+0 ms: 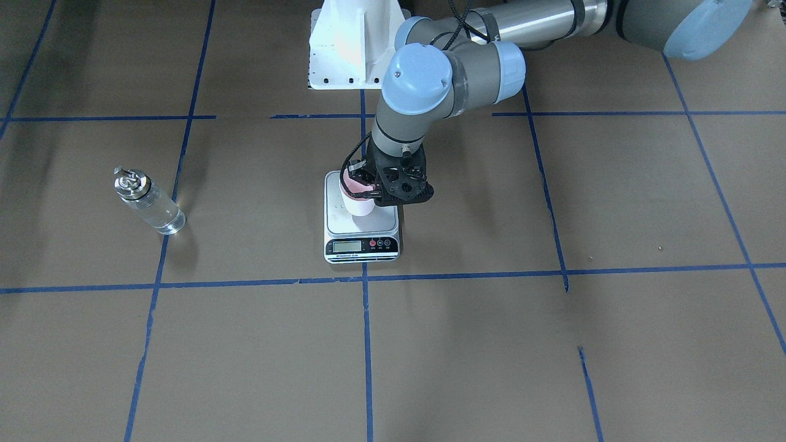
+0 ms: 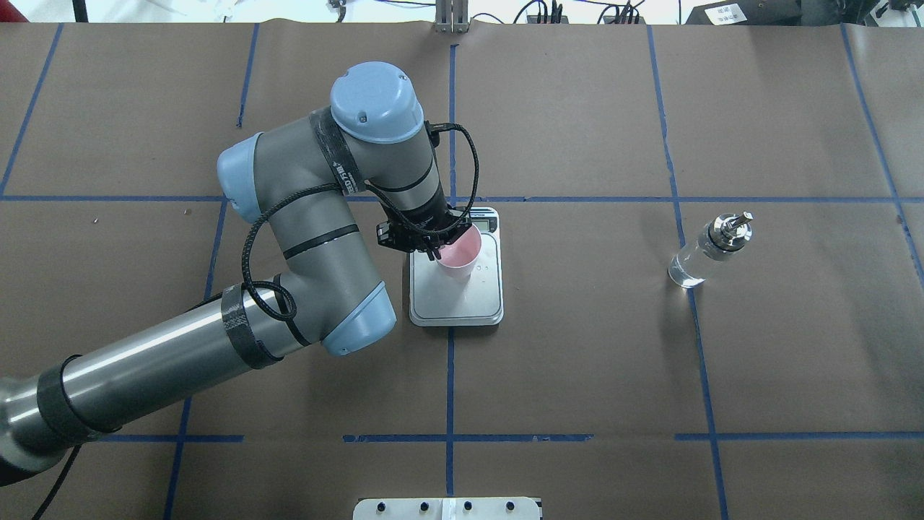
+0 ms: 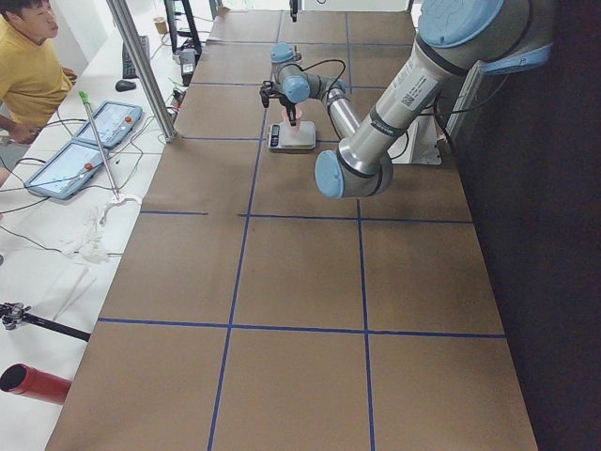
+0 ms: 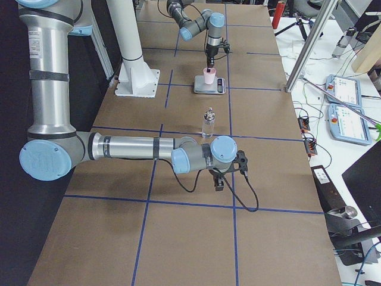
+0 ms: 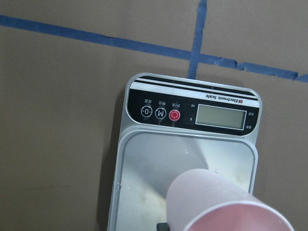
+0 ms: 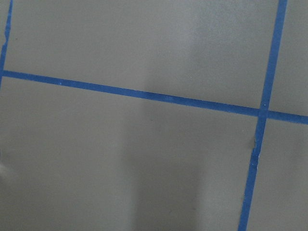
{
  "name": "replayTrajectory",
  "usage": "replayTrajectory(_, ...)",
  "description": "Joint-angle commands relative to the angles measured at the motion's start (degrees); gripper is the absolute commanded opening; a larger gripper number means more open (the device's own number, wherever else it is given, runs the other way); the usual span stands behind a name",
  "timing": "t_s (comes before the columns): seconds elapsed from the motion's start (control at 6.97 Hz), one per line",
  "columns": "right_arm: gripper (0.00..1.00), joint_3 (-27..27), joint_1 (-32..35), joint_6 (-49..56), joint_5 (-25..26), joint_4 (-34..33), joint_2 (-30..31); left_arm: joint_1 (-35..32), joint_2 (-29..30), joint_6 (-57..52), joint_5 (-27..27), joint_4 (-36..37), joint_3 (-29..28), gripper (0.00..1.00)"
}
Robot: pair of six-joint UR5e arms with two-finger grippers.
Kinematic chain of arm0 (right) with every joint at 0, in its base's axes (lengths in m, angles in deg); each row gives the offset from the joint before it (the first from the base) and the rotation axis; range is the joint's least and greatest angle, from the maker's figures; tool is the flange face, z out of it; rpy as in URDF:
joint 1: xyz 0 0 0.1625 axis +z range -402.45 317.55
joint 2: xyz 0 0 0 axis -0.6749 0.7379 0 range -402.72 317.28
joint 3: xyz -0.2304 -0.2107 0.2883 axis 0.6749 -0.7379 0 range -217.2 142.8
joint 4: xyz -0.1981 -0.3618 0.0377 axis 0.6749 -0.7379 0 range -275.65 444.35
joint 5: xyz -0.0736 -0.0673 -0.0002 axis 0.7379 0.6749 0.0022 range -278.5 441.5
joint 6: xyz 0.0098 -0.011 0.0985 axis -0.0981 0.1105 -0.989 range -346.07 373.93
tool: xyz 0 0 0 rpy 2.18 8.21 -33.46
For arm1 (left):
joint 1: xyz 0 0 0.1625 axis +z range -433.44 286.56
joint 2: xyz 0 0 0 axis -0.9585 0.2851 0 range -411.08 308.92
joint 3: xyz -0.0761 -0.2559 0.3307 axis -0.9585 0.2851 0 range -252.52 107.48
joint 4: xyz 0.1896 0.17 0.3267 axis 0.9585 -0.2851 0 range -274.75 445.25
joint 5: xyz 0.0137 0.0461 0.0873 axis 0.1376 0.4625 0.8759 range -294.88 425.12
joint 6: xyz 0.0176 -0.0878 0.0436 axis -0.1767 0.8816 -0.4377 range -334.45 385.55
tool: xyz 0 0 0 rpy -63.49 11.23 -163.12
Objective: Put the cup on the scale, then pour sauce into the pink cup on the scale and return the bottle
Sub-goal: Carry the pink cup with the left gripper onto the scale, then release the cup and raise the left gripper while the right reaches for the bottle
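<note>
Over the scale (image 2: 476, 297), the left pincer (image 2: 437, 250) clamps the cup (image 2: 460, 263) at its rim, likely so its base can seat. The bottle (image 2: 704, 253) stands well apart.

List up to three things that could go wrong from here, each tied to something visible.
1. The left gripper pinches the cup by one side of its rim at the scale; letting go could tip it.
2. The display looks blank, so the pour may go unweighed.
3. The bottle is tall and narrow; a glancing grasp might topple it.
</note>
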Motion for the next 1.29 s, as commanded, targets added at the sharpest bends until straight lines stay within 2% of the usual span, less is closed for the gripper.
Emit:
replayTrajectory(0.0, 1.0, -0.2, -0.1, 0.0, 0.0, 0.0, -0.1, 0.2, 0.0, 0.1, 0.3, 0.0, -0.1, 0.25)
replayTrajectory(0.14, 1.0, -0.2, -0.1, 0.0, 0.1, 0.0, -0.3, 0.2, -0.5, 0.1, 0.4, 0.0, 0.0, 0.36)
replayTrajectory(0.29, 1.0, 0.0, -0.4, 0.0, 0.1, 0.1, -0.4, 0.1, -0.7, 0.1, 0.2, 0.0, 0.8, 0.37)
replayTrajectory(0.43, 1.0, 0.7, -1.4, -1.3, 0.1, 0.2, -1.2, -1.0, -2.0, -0.1, -0.2, 0.8, 6.9, 0.37)
replayTrajectory(0.57, 1.0, 2.9, -4.2, -6.7, 0.2, 1.2, -1.2, -4.5, -6.7, -0.8, -0.3, 2.9, 17.4, 0.38)
replayTrajectory(0.72, 1.0, 5.7, -7.8, -18.9, 0.3, 6.8, -0.8, -8.2, -11.1, -3.8, -0.6, 3.0, 23.7, 0.39)
replayTrajectory(0.86, 1.0, 7.5, -13.9, -33.0, 3.7, 17.4, 0.1, -12.1, -13.7, -11.5, -1.8, 2.9, 25.0, 0.44)
replayTrajectory(1.0, 1.0, 11.3, -20.6, -42.0, 9.2, 25.0, 3.5, -15.7, -16.4, -20.4, -4.6, 2.9, 24.7, 0.46)
replayTrajectory(1.15, 1.0, 16.5, -25.7, -48.9, 12.5, 25.3, 5.7, -18.2, -17.4, -22.9, -4.8, 2.9, 24.2, 0.46)
